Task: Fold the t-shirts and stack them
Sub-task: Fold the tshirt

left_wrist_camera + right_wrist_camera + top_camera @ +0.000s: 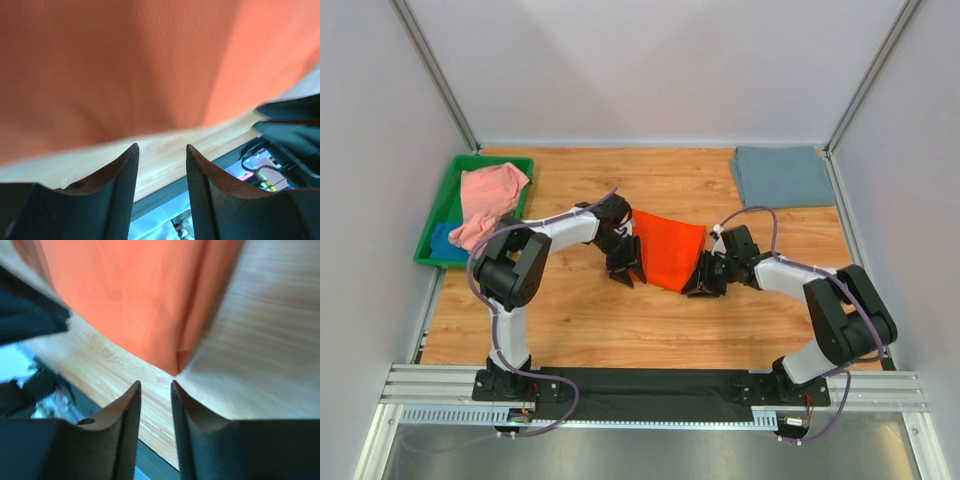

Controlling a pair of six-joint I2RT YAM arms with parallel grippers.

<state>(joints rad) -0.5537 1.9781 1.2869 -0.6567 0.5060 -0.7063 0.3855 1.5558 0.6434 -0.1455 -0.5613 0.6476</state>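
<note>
Both arms fold inward and low. The left gripper (624, 268) holds its jaws apart, empty; the right gripper (701, 284), at its three o'clock, has its jaws narrowly parted, empty.

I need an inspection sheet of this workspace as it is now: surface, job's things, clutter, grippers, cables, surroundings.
Surface: wooden table, light planks.
Job's things: orange t-shirt folded mid-table between the grippers; grey-blue t-shirt folded at the far right corner; pink t-shirt draped over the tray's edge; blue t-shirt inside the tray.
Clutter: green tray at far left; nothing else seen.
Grippers: left gripper open, empty; right gripper narrowly open, empty, at the orange cloth's corner.
Cables: purple cables loop along both arms.
Surroundings: white walls, metal frame posts.
</note>
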